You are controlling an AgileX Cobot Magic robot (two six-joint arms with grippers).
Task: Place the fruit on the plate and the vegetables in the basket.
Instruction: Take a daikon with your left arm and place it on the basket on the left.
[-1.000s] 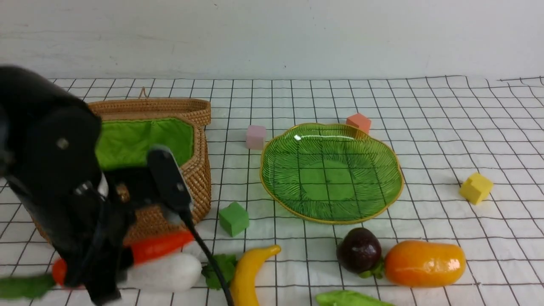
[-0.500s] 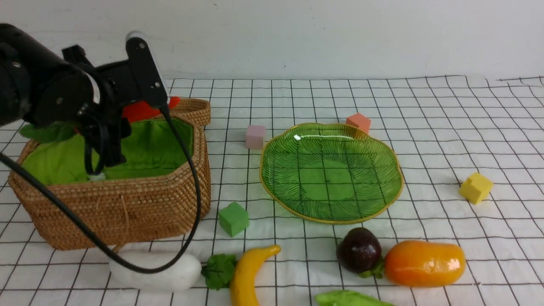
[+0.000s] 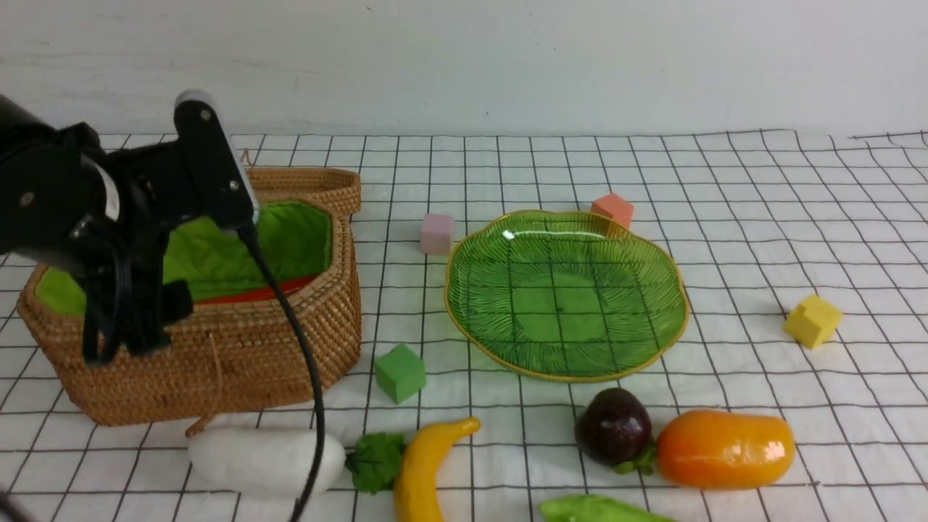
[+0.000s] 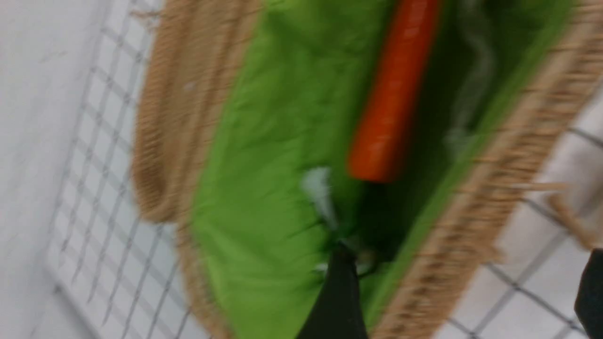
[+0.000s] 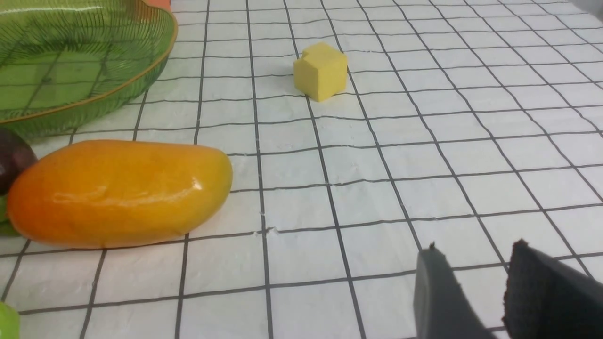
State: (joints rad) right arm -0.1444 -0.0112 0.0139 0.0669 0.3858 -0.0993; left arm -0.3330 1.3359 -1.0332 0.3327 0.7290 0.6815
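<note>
The red-orange vegetable (image 3: 254, 293) lies inside the wicker basket (image 3: 239, 362) on its green lining; it also shows in the left wrist view (image 4: 393, 94). My left gripper (image 3: 141, 319) (image 4: 464, 296) is open and empty, straddling the basket's front wall. The white radish (image 3: 264, 458), the banana (image 3: 428, 471), the purple fruit (image 3: 612, 426), the mango (image 3: 725, 448) and the light green vegetable (image 3: 594, 510) lie on the cloth in front. The green plate (image 3: 565, 362) holds nothing. My right gripper (image 5: 473, 249) is part open and empty, low over the cloth, right of the mango (image 5: 118, 193).
Foam cubes stand about: green (image 3: 399, 373), pink (image 3: 436, 233), orange-red (image 3: 612, 209) and yellow (image 3: 812, 320) (image 5: 321, 70). The basket's lid (image 3: 304, 185) hangs open behind it. A black cable (image 3: 304, 377) trails from my left arm over the basket and the radish.
My left arm lifted the red-orange vegetable from the cloth, carried it over the basket and let it go. It now lies in the basket, and the gripper has drawn back, open.
</note>
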